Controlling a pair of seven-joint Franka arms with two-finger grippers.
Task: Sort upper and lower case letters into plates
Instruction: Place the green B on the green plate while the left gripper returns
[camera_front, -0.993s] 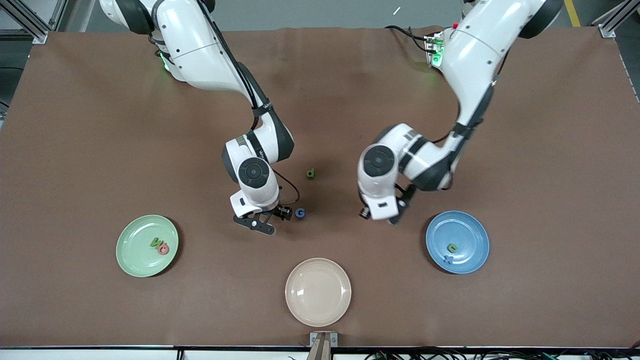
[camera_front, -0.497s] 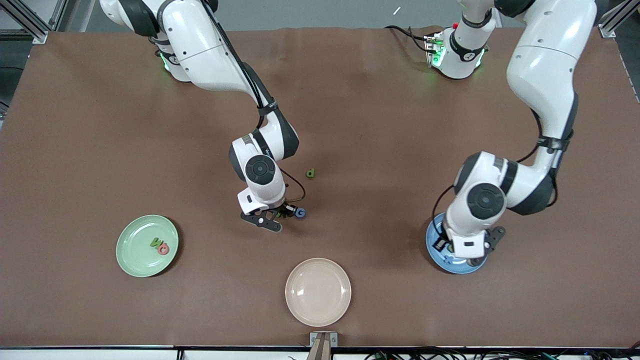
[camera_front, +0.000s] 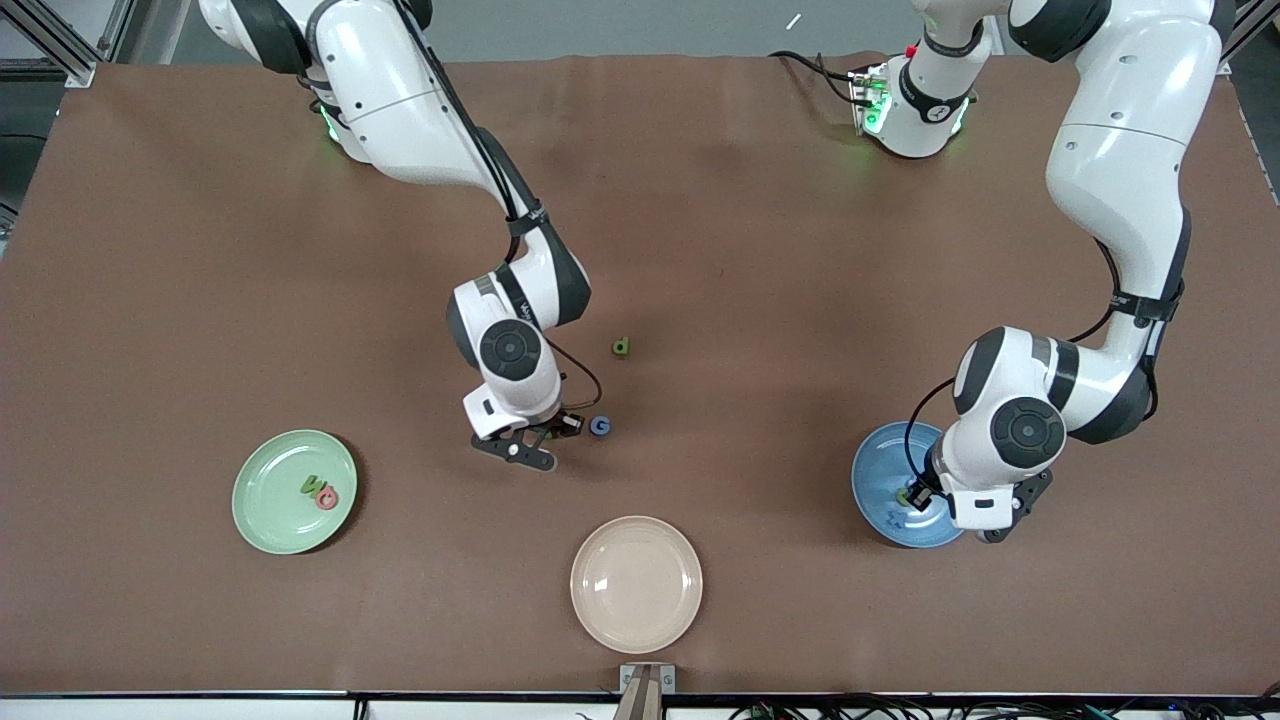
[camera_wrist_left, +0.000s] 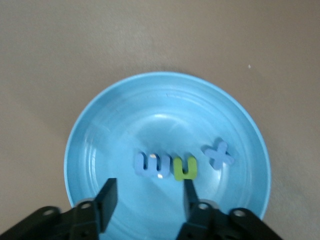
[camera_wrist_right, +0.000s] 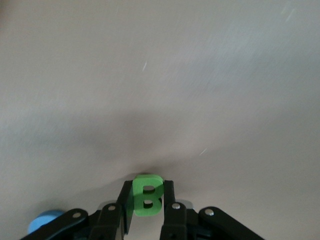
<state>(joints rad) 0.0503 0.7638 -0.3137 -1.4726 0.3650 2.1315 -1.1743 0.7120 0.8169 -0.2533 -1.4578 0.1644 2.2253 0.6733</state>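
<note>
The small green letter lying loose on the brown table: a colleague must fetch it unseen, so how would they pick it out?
Start at the bare middle of the brown table, between the two arms. The small flat green letter d lies there on no plate. The blue letter G beside the right claw lies nearer the front camera; the d is green.

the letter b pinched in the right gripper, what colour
Green; the small flat letter B shows best in the right wrist view.

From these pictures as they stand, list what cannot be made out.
- Green plate, front view: its two letters are too small to read.
- Blue plate, front view: the left arm covers part of it.
- Blue piece, right wrist view: half hidden by the right pincer, shape unreadable.
</note>
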